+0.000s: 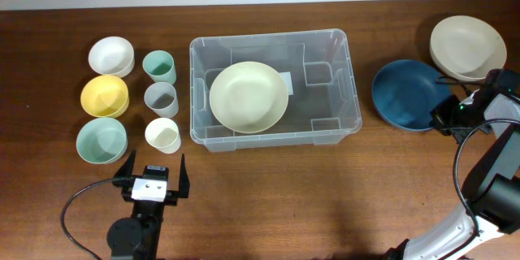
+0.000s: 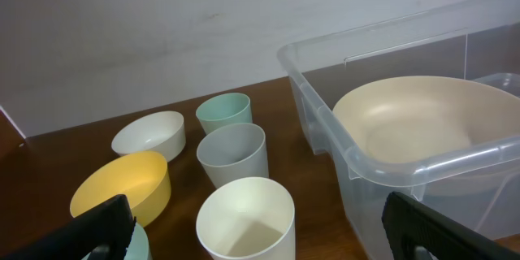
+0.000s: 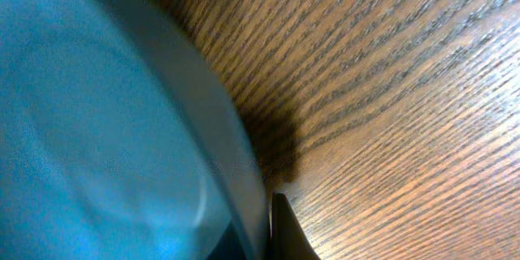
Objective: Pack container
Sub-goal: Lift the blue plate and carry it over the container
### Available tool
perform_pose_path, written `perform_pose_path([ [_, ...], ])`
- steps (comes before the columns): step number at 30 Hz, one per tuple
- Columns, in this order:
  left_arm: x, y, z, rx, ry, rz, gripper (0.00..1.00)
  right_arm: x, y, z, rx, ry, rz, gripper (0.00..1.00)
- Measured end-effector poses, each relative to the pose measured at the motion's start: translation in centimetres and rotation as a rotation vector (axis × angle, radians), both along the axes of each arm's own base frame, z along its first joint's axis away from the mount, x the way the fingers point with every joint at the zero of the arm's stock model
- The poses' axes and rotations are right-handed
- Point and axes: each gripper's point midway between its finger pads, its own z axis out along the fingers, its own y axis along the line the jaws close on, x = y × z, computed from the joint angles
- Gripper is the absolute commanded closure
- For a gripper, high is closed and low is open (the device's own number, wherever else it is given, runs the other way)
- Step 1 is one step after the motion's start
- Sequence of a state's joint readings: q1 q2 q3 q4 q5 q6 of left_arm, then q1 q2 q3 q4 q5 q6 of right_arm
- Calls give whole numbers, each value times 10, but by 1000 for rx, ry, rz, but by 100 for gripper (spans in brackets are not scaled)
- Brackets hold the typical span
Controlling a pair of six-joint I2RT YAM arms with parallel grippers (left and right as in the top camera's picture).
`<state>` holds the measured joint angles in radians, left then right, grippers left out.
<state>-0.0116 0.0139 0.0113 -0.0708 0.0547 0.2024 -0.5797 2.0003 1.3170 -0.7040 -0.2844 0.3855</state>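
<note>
The container (image 1: 325, 97) was set on the bench (image 1: 325, 203), long axis left-right, its white label (image 1: 286, 81) unreadable. The left fingers (image 1: 127, 167) were spread before it. The right fingers (image 3: 282, 226), at a blue bowl (image 1: 402, 93) beside it, could not be judged.

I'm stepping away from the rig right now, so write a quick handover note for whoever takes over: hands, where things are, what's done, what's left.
Left hand: open and empty, near the table's front edge, just short of the cream cup.
Right hand: at the right rim of the blue bowl. One finger sits against the rim, but a grip cannot be confirmed.
Container: mid-table, holding one cream bowl.
Done: that one bowl is packed.
Left: blue bowl and beige bowl on the right. On the left are the white bowl, yellow bowl, mint bowl, green cup, grey cup and cream cup.
</note>
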Motion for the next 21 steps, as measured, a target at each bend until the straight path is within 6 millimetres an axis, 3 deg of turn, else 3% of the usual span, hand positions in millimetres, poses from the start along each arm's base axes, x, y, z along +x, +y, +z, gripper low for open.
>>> perform_pose_path([
  [9, 0, 0, 0, 0, 0, 0, 0, 13, -1, 10, 97, -118, -24, 96],
  [21, 0, 0, 0, 0, 0, 0, 0, 21, -10, 67, 400, -449, -53, 96],
])
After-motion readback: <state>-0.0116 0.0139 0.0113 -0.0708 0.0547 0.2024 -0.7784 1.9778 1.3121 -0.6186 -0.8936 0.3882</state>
